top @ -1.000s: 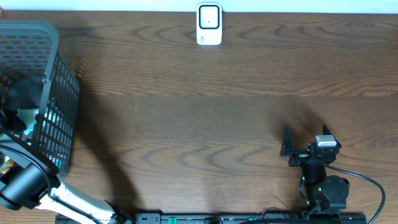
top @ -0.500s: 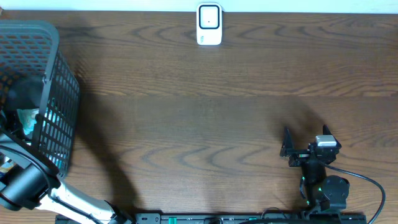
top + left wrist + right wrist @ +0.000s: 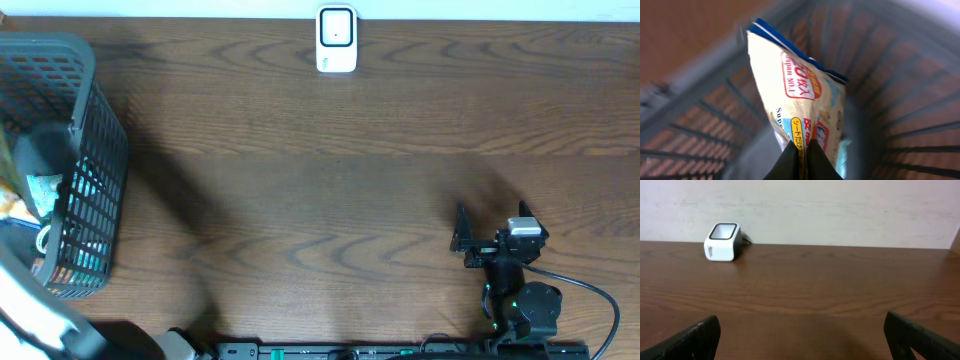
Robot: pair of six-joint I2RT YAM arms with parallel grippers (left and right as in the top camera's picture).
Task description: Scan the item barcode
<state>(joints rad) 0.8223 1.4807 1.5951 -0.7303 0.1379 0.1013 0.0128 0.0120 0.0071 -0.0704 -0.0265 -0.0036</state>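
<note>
The item is a cream, blue-edged snack packet [image 3: 800,95] with red and yellow print. It hangs above the grey wire basket [image 3: 695,95], and my left gripper [image 3: 802,150] is shut on its lower edge. In the overhead view the basket [image 3: 95,150] stands at the far left, and only part of the left arm [image 3: 30,325] shows at the bottom left corner. The white barcode scanner [image 3: 337,40] sits at the table's far edge, also seen as the scanner [image 3: 723,242] in the right wrist view. My right gripper [image 3: 490,222] rests open at the front right, with nothing between its fingers [image 3: 695,337].
More items lie in the basket, among them a teal-and-white one [image 3: 45,190]. Brown wooden table [image 3: 320,200] stretches between the basket, the scanner and the right arm. A pale wall [image 3: 840,205] rises behind the scanner.
My left gripper has shut on the packet and lifted it out of the basket. The left arm has shifted toward the bottom left corner of the overhead view. The right arm has not moved.
</note>
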